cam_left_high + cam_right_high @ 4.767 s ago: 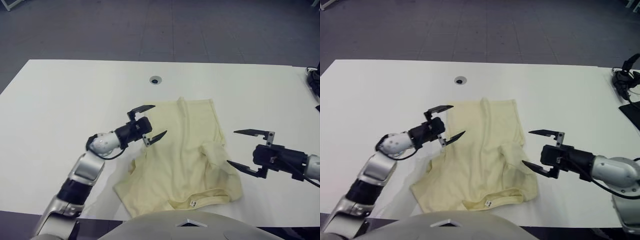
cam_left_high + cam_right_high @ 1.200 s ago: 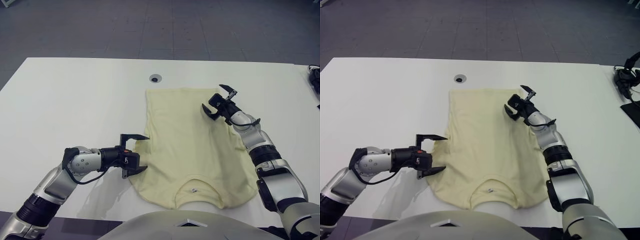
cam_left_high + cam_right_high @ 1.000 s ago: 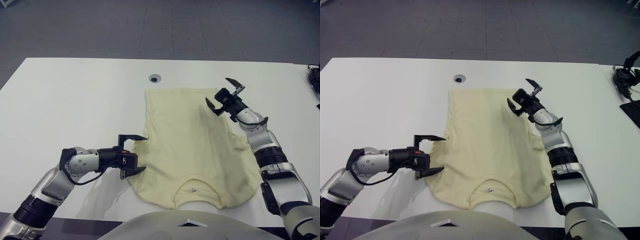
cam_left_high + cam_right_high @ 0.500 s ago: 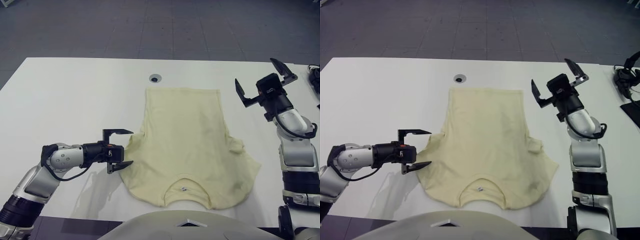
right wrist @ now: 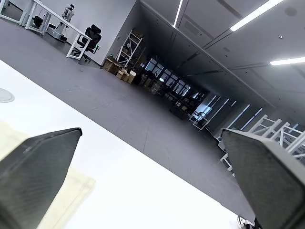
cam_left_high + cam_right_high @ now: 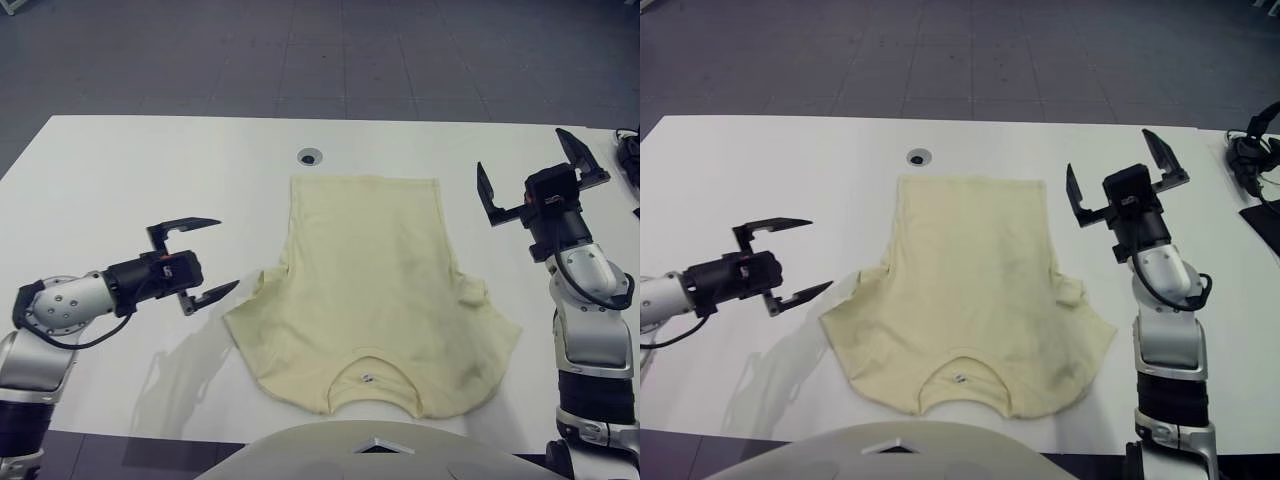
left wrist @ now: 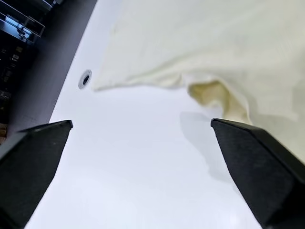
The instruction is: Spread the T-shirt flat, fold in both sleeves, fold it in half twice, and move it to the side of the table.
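A pale yellow T-shirt (image 6: 375, 290) lies spread on the white table (image 6: 150, 170), collar toward the near edge and hem toward the far side. Its left sleeve (image 6: 262, 290) is bunched a little; the right sleeve (image 6: 480, 300) lies rumpled too. My left gripper (image 6: 205, 257) hangs open a short way left of the left sleeve, holding nothing. Raised above the table to the right of the shirt's far corner, my right gripper (image 6: 530, 175) is open and empty. The left wrist view shows the shirt's edge (image 7: 200, 52) and sleeve fold (image 7: 214, 95) between its dark fingers (image 7: 257, 162).
A small round cable hole (image 6: 311, 157) sits in the table beyond the shirt's hem. Dark cables (image 6: 1248, 160) lie at the table's far right edge. Bare tabletop stretches to the left and right of the shirt.
Both grippers have drawn away from the shirt: the left one slid left off the sleeve and rose, the right one lifted and swung out to the right. The shirt lies flatter.
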Action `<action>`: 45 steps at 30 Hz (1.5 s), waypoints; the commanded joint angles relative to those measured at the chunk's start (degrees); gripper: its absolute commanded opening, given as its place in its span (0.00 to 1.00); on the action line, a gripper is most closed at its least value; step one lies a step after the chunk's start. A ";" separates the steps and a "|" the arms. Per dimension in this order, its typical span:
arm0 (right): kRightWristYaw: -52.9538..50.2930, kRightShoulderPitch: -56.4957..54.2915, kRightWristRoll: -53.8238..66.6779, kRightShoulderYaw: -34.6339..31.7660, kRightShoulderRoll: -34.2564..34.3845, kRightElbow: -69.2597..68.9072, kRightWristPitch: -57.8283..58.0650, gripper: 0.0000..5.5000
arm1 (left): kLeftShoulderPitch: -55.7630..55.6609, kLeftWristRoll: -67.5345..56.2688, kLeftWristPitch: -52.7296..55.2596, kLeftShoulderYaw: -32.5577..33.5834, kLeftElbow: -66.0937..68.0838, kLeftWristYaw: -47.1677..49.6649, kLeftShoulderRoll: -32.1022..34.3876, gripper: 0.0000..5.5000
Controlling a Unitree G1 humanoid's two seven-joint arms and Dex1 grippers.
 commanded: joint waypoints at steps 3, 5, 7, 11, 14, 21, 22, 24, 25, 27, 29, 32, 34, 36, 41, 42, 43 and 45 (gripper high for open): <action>-2.08 1.97 -0.61 0.73 3.06 1.83 -2.14 0.98 | 4.86 6.25 -3.72 -0.94 -3.20 -2.14 3.84 0.98; -2.26 2.08 -1.09 1.20 3.28 2.71 -2.58 0.98 | 5.95 7.33 -4.61 -1.35 -4.58 -2.08 3.56 0.98; -2.18 2.21 -1.34 1.64 3.33 3.58 -2.97 0.98 | 6.71 9.54 -4.46 -2.30 -5.66 -1.90 3.47 0.98; -2.17 2.99 -1.51 1.60 3.41 3.90 -3.61 0.98 | 5.57 14.23 -5.26 -6.15 -4.05 -0.23 1.71 0.98; -2.20 3.24 -1.68 1.52 3.42 3.68 -3.63 0.98 | 3.65 16.65 -5.32 -8.75 -2.74 1.08 0.50 0.98; -2.03 3.26 -1.97 1.87 3.46 3.16 -3.70 0.98 | 2.88 19.59 -5.72 -12.62 -0.88 3.15 0.50 0.93; -2.02 3.15 -2.01 1.96 3.43 3.26 -3.70 0.98 | 2.95 19.44 -5.66 -12.86 -1.04 3.12 0.61 0.91; -2.05 3.04 -2.03 1.97 3.37 3.33 -3.71 0.98 | 3.31 18.94 -5.69 -13.34 -1.40 2.76 1.10 0.83; -2.08 3.03 -2.02 1.93 3.35 3.31 -3.70 0.98 | 3.54 18.75 -5.69 -13.47 -1.57 2.57 1.36 0.81; -2.18 3.07 -2.06 1.85 3.37 3.20 -3.66 0.98 | 3.87 18.49 -5.67 -13.58 -1.82 2.31 1.79 0.74; -2.27 3.08 -2.17 1.88 3.39 3.14 -3.57 0.98 | 4.03 18.22 -5.65 -13.59 -2.08 2.23 2.13 0.67; -2.32 3.02 -2.69 2.21 3.31 3.89 -3.74 0.98 | 4.52 16.65 -5.60 -13.61 -2.87 1.32 2.65 0.57; -2.37 3.17 -2.88 2.20 3.31 3.98 -3.80 0.98 | 4.57 16.41 -5.71 -13.64 -3.09 1.07 2.89 0.52; -2.43 3.24 -2.90 2.08 3.23 4.07 -3.78 0.98 | 4.70 16.29 -5.86 -13.79 -3.30 0.89 3.05 0.45; -2.53 3.43 -3.05 2.16 3.29 4.02 -3.72 0.98 | 5.21 15.37 -5.55 -14.06 -4.10 0.04 3.16 0.28; -2.54 3.54 -3.09 2.24 3.35 3.62 -3.57 0.98 | 5.18 15.55 -5.52 -14.09 -4.10 -0.05 3.27 0.26; -2.53 3.59 -3.14 2.34 3.41 3.30 -3.45 0.98 | 5.23 15.63 -5.51 -14.05 -4.08 -0.11 3.38 0.22; -2.53 3.57 -3.19 2.50 3.48 3.02 -3.33 0.98 | 5.46 15.71 -5.47 -13.87 -4.14 -0.14 3.52 0.16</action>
